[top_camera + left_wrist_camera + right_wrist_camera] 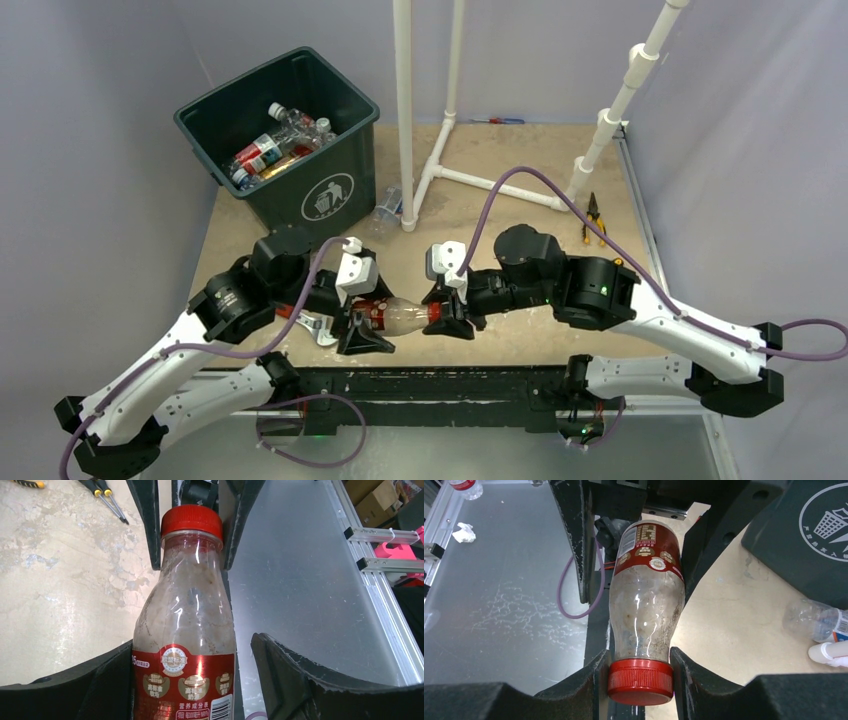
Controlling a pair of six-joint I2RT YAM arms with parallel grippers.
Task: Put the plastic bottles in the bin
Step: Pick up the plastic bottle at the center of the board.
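A clear bottle with a red label and red cap (405,317) lies level between my two grippers at the table's near edge. My right gripper (448,315) is shut on its red cap (640,681). My left gripper (365,325) is open around the labelled base (182,680): one finger lies against it and the other finger (280,665) stands apart. The dark green bin (290,195) stands at the far left and holds several bottles (275,145). Another clear bottle (388,205) lies on the table beside the bin and also shows in the right wrist view (811,620).
A white pipe frame (440,170) stands at the back centre. Yellow-handled pliers (593,218) lie at the right. A red-handled wrench (310,325) lies under my left arm. A screwdriver (500,120) lies at the far edge. The bin wall (804,530) is well clear of the held bottle.
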